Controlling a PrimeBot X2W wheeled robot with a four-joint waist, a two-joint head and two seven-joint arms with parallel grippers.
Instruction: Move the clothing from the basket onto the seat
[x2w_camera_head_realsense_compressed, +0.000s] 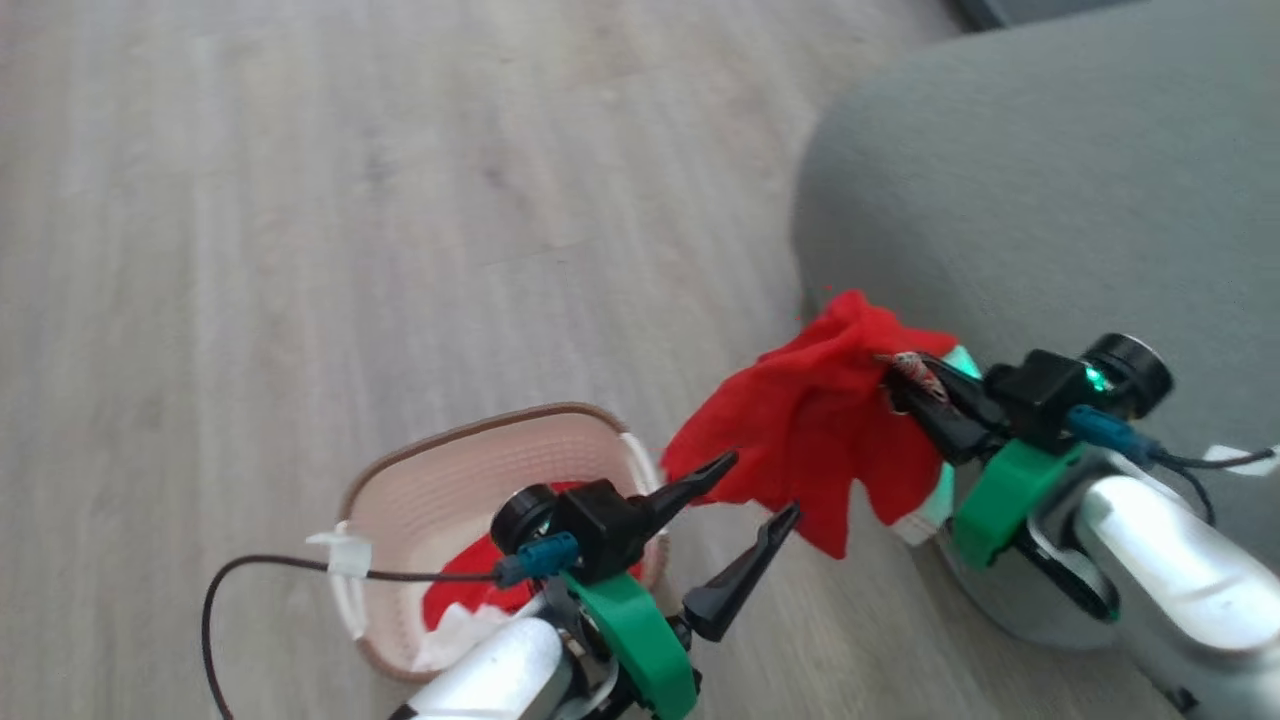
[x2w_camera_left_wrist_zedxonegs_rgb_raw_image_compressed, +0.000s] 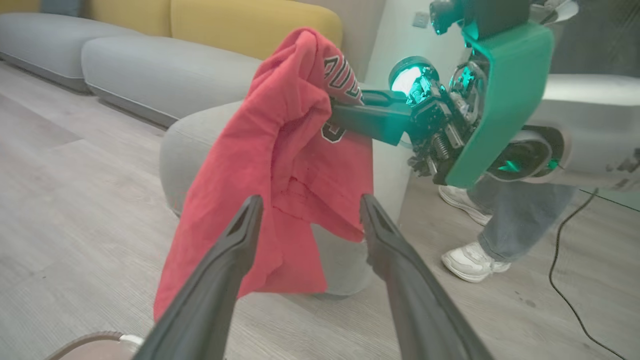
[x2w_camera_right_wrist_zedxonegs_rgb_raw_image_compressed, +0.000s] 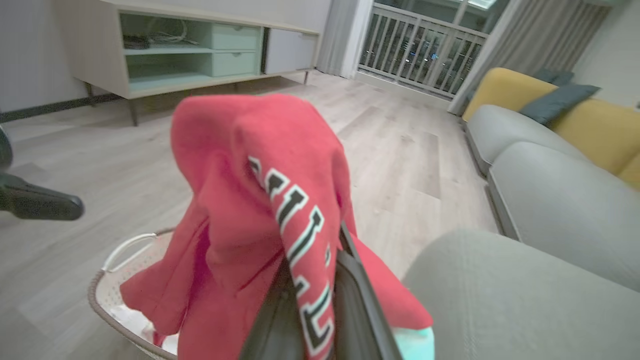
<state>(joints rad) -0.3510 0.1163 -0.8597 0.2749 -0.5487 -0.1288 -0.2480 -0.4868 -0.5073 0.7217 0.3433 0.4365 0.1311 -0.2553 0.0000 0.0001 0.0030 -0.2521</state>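
Pinched in the right gripper (x2w_camera_head_realsense_compressed: 905, 380), one red jersey (x2w_camera_head_realsense_compressed: 810, 420) hangs against the grey seat (x2w_camera_head_realsense_compressed: 1050, 180); its black-and-white lettering is too folded to read whole. Just beside it, the left gripper (x2w_camera_head_realsense_compressed: 762, 487) stands spread, its fingers past the rim of one basket (x2w_camera_head_realsense_compressed: 480, 440) holding another red garment (x2w_camera_head_realsense_compressed: 465, 585).

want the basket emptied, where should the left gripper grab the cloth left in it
Probably pinch the red bunch of the cloth from straight above with the open left gripper: it lies crumpled low in the basket, whose walls block the sides.
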